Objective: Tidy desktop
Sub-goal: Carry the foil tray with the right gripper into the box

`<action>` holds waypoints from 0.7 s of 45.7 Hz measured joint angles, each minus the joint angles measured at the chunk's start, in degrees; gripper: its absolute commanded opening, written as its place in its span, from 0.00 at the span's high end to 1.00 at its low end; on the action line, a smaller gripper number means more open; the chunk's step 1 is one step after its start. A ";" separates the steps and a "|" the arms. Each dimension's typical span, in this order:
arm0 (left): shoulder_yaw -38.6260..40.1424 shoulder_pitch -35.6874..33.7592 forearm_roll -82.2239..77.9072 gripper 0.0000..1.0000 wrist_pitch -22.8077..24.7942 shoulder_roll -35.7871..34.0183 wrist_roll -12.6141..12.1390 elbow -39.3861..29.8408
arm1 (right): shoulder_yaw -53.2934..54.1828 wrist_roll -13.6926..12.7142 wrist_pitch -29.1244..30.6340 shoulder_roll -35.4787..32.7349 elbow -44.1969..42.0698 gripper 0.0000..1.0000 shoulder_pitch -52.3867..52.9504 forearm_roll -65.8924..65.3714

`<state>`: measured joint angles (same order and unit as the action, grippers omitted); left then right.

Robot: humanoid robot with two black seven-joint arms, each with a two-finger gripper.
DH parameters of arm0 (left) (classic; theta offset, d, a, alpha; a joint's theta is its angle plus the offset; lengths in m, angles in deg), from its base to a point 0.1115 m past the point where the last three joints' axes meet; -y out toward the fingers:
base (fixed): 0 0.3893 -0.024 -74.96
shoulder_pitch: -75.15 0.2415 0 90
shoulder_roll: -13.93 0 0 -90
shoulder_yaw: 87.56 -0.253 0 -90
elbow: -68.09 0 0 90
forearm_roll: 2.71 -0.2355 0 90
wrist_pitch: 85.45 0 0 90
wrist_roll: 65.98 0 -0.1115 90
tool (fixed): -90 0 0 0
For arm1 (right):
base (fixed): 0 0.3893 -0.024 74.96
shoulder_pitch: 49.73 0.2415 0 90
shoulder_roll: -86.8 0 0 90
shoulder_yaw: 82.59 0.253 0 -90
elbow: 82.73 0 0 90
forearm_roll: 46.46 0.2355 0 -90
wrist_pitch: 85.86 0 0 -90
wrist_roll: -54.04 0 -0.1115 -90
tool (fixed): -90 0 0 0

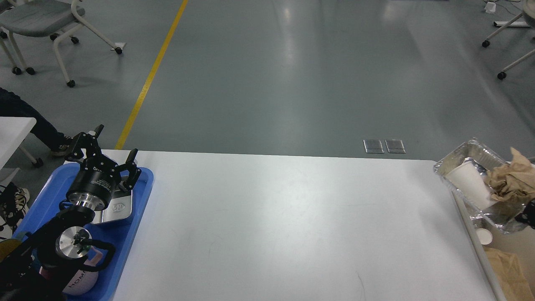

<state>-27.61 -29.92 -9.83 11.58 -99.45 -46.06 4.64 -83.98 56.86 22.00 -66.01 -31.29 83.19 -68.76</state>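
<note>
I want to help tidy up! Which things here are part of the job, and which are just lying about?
Part of the job:
desktop
blue tray
steel dish
left gripper, jaws open
foil container
paper cup
crumpled paper

Just lying about:
chair
yellow floor line

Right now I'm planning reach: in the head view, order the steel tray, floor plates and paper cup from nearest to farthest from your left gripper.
From the left gripper:
1. Steel tray, just beneath it in the blue tray.
2. Floor plates, beyond the desktop, right of centre.
3. Paper cup, far right, in the foil container.
</note>
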 measured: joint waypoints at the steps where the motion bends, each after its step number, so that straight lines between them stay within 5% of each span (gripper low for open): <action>1: 0.34 0.40 0.00 0.04 0.20 0.15 0.00 0.02 | 0.00 0.00 0.02 0.14 -0.78 1.00 -0.23 0.79; 12: 1.98 3.87 0.00 0.04 1.78 0.69 0.26 0.13 | -0.09 -0.18 0.08 1.34 -8.96 0.95 -3.69 8.65; 14: 1.99 4.18 0.00 0.04 1.92 0.70 0.33 0.19 | -0.09 -0.28 0.08 1.93 -10.66 0.55 -4.79 10.26; 15: 1.99 4.29 0.00 0.04 1.96 0.71 0.38 0.21 | -0.09 -0.45 0.07 2.43 -11.96 0.07 -5.55 11.40; 16: 1.99 4.33 0.00 0.04 1.98 0.71 0.43 0.22 | -0.09 -0.60 0.04 2.76 -12.86 0.00 -6.04 12.12; 32: 2.03 4.43 0.00 0.04 1.46 2.24 -0.01 0.87 | -0.01 -1.24 -0.36 7.77 -25.87 0.00 -12.17 16.15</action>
<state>-25.58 -25.49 -9.83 13.03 -97.21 -46.07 5.51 -83.99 55.63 21.64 -58.24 -57.16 71.02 -52.61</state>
